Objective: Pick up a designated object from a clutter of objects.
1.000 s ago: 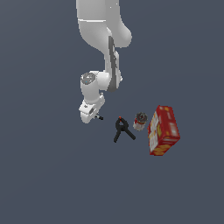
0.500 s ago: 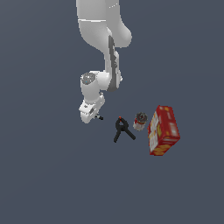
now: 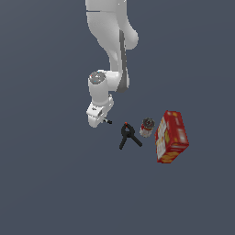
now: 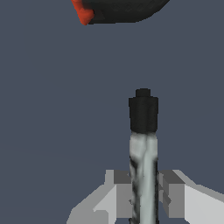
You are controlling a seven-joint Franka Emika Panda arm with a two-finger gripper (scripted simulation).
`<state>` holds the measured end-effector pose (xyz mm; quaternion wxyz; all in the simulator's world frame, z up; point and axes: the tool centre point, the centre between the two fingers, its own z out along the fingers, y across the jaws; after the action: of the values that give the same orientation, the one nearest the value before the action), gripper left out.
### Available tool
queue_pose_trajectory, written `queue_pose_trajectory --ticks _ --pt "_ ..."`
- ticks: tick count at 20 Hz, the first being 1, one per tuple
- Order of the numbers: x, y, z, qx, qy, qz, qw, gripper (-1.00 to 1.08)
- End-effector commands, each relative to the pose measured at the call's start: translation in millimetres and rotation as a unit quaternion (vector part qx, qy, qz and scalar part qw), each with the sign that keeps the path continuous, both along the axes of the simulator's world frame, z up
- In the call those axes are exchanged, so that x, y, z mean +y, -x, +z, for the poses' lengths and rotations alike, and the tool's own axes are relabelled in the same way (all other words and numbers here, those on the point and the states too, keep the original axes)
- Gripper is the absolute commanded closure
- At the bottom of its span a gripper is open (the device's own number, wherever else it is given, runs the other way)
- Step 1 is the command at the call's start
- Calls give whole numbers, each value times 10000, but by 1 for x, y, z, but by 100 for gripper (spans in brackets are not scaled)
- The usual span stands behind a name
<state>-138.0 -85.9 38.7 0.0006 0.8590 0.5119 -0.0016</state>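
Claw: gripper [image 4: 143, 199] closed on the pen-like stick [image 4: 143, 144], a grey pad pressing each side of its pale body.
Stick axis: runs lengthwise out between the fingers, black cap pointing away toward the black spring clamp [image 3: 128, 136].
Stick location: at the exterior view's left of the clutter, under the white hand; only its dark tip [image 3: 108, 121] shows there.
Hidden: stick's other end cut off; clamp mostly out of the wrist view.
Shapes: slim mottled cylinder; splayed clamp handles; small dark-lidded can [image 3: 147, 127]; red box [image 3: 171, 136].
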Motion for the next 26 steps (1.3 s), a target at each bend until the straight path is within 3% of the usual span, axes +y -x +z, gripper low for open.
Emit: queue_pose_trajectory --ticks 1,10,26 --pt "10 -2 11 -1 3 4 10000 108" --pt "58 -10 60 8 2 12 10000 108" --pt "171 -33 177 6 -28 25 10000 108"
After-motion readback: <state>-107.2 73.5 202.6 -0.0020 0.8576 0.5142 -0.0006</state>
